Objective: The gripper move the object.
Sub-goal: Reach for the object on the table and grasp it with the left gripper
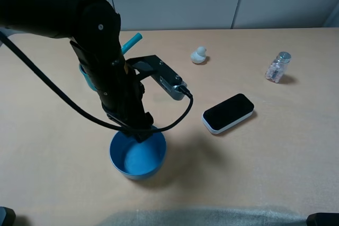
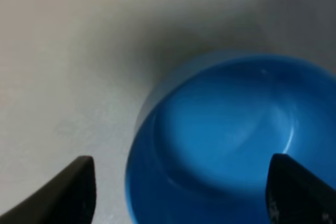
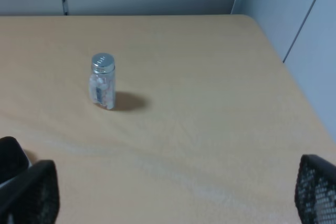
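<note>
**Item 1. Left gripper (image 2: 181, 158).** The fingers (image 2: 79, 190) are spread wide and hold nothing. One finger hangs outside the bowl's wall, over the bare table (image 1: 254, 173). The other hangs over the bowl's hollow, so the wall lies between them.

**Item 2. Blue bowl (image 2: 226, 129).** This is the thing to be moved. It is round, straight-sided and empty, and it stands upright on the table directly under the fingertips. Whether either finger touches the rim cannot be told.

**Handling note (my judgement).** The step in hand looks like the approach for a rim grasp.
- Lower until the wall sits well between the pads.
- Close squarely on the wall, not on the lip alone.
- Lift level, since the plastic looks light and slick and may swing or slip if pinched shallow.

**Item 3. Beyond the fingers, behind the arm.** A teal saucepan (image 1: 132, 41), with only its handle and a sliver of its body showing.

**Item 4. Off to the open side, well apart.**
- A dark slab-like device (image 1: 228, 113) with a pale edge.
- A small white duck (image 1: 199, 55).
- A clear jar (image 1: 277, 67) with a metal cap.

**Item 5. Right gripper (image 3: 176, 171).** It is parked away from the bowl with its jaws apart and empty, facing the jar.

**Markings.** No brand or writing is legible anywhere. The device's face is blank, and any label on the jar is too small to read.
</note>
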